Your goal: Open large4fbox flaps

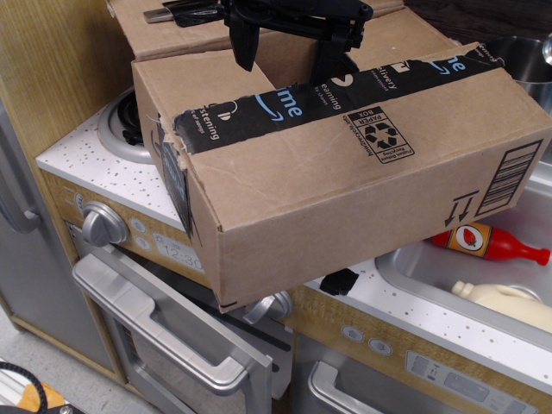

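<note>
- Item: large brown corrugated cardboard box [345,185] with black-and-blue printed tape, recycling mark, barcode and arrows. I see it lying tilted across the white speckled counter [86,164] of a toy kitchen, its near corner overhanging the oven front.
- Flaps [285,39]: brown cardboard top panels at the far upper edge; at least one looks folded back. I cannot tell how many.
- Risk: I judge the overhanging box could slide or tip off if a flap is pushed hard; torn tape might also hold a panel.
- Risk: the red plastic bottle [492,242] lies in the grey sink [405,272] just below the box.
- End effector [293,43]: black, at the top edge, pointing down over the flaps, two fingers apart, holding nothing I can see.
</note>
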Tool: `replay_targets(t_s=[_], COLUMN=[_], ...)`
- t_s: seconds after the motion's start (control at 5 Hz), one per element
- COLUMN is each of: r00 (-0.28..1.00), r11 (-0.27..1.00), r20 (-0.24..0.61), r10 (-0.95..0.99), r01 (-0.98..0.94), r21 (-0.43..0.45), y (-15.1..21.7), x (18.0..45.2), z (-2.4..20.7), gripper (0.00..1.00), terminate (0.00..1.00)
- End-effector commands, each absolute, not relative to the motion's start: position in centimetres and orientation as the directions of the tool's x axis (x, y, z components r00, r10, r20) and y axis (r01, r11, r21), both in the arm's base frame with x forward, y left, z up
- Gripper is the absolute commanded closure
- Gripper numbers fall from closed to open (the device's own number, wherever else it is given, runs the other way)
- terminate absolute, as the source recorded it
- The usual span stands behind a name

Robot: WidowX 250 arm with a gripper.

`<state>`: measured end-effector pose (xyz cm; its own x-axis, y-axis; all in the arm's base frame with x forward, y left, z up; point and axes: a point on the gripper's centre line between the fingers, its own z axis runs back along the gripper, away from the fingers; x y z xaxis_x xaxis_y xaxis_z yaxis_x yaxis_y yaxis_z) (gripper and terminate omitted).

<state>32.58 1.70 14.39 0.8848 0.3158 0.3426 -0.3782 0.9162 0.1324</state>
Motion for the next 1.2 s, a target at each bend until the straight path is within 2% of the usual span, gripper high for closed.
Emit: replay_targets(t_s=[0.0, 0.4, 0.8, 1.0], r00=[0.885, 0.866, 0.818, 0.799], r11=[0.916, 0.887, 0.743, 0.698], r20=[0.343, 0.193, -0.031, -0.077], r10=[0.316, 0.461, 0.574, 0.597], r01=[-0.378, -0.441, -0.536, -0.564], r21=[0.132, -0.14, -0.4, -0.441], y=[1.7, 2.1, 1.1, -0.2], x=[32.6, 33.5, 33.5, 32.3], z=[14.4, 13.2, 13.4, 13.9], gripper=[0.0, 0.0, 0.0, 0.0], terminate=[0.0, 0.0, 0.0, 0.0])
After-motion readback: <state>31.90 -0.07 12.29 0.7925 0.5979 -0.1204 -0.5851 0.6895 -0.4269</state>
